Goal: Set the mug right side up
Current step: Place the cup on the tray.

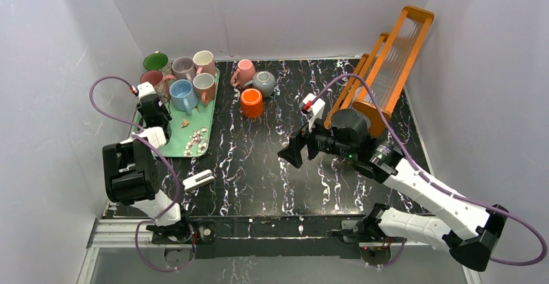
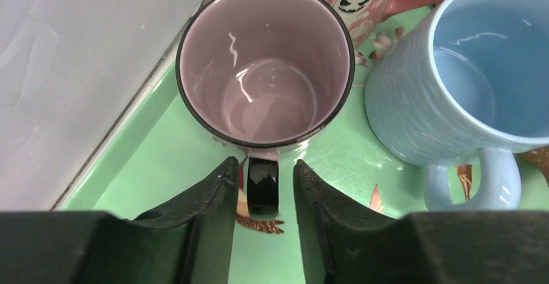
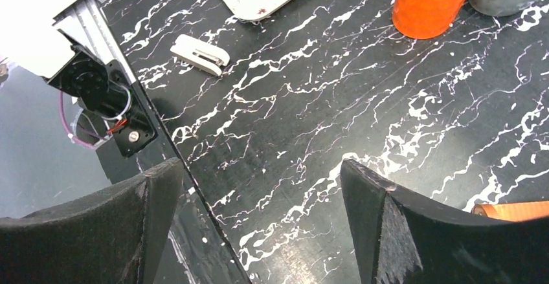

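Note:
A mug [image 2: 265, 64] with a pale pink inside, dark rim and black handle [image 2: 263, 185] stands mouth up on the green tray [image 2: 162, 167]. In the top view it is hidden under my left gripper, in front of the maroon mug [image 1: 154, 79] at the tray's left edge. My left gripper [image 2: 264, 163] straddles its handle, with a thin gap on each side, touching neither. It sits just in front of that mug [image 1: 155, 103]. My right gripper [image 1: 292, 151] hovers wide open over the bare black table [image 3: 311, 103], holding nothing. An orange mug [image 1: 252, 102] stands mouth down mid-table.
Several more mugs fill the tray [image 1: 175, 143], among them a light blue one [image 2: 466, 77]. A pink mug [image 1: 244, 72] and a grey mug [image 1: 264, 83] sit behind the orange one. A white stapler-like object [image 1: 198, 180] lies front left. An orange rack [image 1: 388, 64] leans at the right.

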Action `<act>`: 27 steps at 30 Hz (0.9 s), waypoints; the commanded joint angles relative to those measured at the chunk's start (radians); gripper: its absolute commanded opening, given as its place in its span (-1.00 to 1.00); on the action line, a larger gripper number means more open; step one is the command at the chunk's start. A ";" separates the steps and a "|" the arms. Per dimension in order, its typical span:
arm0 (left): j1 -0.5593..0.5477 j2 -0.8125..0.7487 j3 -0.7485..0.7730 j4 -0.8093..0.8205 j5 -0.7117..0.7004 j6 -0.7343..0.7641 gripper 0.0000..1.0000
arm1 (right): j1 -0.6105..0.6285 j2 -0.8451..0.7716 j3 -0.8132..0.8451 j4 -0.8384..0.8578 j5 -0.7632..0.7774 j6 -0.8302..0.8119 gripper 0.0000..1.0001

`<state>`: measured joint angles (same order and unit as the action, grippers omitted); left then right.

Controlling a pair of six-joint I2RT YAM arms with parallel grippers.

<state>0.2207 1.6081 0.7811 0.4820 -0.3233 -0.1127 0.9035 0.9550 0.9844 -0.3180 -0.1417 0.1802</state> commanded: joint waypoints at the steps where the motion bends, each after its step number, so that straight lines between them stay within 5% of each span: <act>1: 0.002 -0.110 0.011 -0.101 0.026 -0.047 -0.19 | 0.003 0.010 0.015 0.021 0.055 0.055 0.97; 9: -0.002 -0.283 0.052 -0.306 0.094 -0.118 0.51 | 0.003 0.108 0.133 -0.050 0.172 0.168 0.97; 11: -0.009 -0.348 0.040 -0.324 0.142 -0.134 0.93 | 0.003 0.141 0.165 -0.065 0.209 0.191 0.97; 27: -0.282 -0.755 -0.128 -0.411 0.606 -0.124 0.97 | -0.031 0.514 0.391 0.016 0.327 0.071 0.97</act>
<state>0.0143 0.9478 0.7132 0.1070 0.1356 -0.2718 0.8959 1.3979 1.2823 -0.3653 0.1627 0.3244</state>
